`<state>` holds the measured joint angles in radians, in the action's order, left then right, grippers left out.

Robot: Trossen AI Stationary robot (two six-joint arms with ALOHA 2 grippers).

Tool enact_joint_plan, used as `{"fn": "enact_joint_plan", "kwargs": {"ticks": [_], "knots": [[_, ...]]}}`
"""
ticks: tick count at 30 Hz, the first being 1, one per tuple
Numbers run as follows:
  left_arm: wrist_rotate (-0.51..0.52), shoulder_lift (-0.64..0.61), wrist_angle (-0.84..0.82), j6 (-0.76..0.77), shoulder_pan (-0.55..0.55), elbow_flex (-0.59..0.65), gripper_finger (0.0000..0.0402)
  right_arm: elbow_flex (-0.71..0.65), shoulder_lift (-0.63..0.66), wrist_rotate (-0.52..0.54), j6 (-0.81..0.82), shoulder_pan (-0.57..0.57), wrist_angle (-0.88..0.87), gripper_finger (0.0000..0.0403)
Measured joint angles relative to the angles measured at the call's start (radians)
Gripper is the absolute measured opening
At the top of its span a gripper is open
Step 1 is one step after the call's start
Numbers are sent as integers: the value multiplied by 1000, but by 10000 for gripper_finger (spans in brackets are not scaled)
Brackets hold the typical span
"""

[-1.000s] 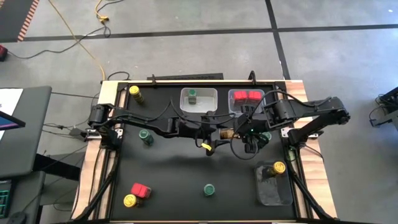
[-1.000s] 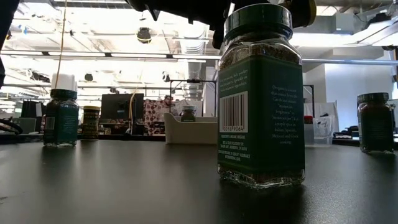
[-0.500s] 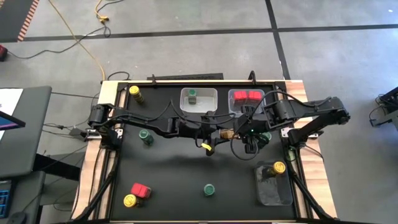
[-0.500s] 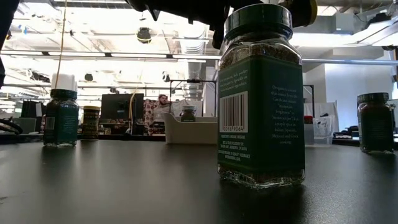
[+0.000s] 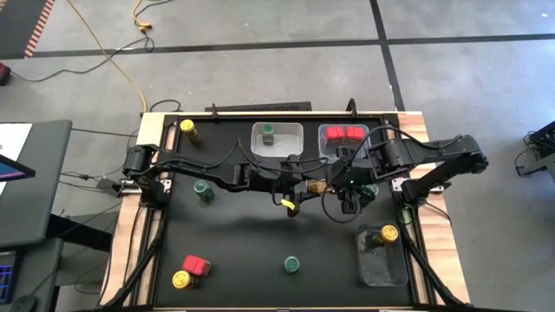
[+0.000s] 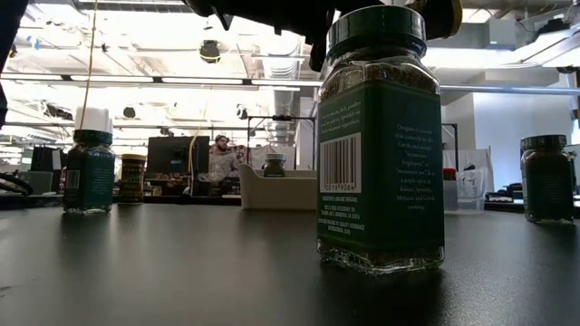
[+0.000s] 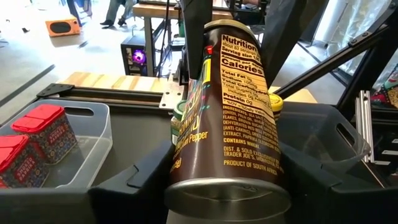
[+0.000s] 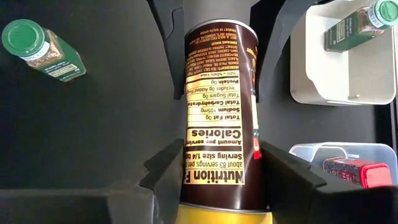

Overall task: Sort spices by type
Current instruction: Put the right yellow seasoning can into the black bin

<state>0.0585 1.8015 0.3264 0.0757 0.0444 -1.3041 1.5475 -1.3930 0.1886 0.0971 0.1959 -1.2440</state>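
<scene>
Matt black tabletop [image 5: 243, 251] with bare wood edges, glossy paper-labelled brown jar [image 7: 230, 112], translucent plastic bin [image 7: 93, 134], clear green-lidded jar [image 6: 381, 145]

Both grippers meet mid-table on 1 jar [image 7: 227, 124], left gripper [image 5: 305, 185] on its base end, right gripper [image 5: 340, 185] on its lid end. Behind them: 2 bins side by side at far edge, left bin [image 5: 277, 139] w/ 1 jar, right bin [image 5: 344, 139] w/ 2 boxes. 3rd bin [image 5: 382, 256] near right corner.
</scene>
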Motion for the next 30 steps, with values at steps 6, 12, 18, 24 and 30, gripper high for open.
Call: {"fn": "enact_joint_plan", "kwargs": {"ticks": [6,12,18,24,30], "knots": [[0,0,0,0,0,0,227,0,0,-5,0,-1,1,220],[1,0,-2,0,0,0,220,0,0,-6,0,-8,-1,234],[0,0,-2,0,0,0,226,0,0,-6,-14,-9,2,284],[0,0,-3,15,0,0,222,0,19,-5,-78,-9,-11,340],[0,0,-18,18,0,0,224,0,116,-5,-16,-8,-54,372]]}}
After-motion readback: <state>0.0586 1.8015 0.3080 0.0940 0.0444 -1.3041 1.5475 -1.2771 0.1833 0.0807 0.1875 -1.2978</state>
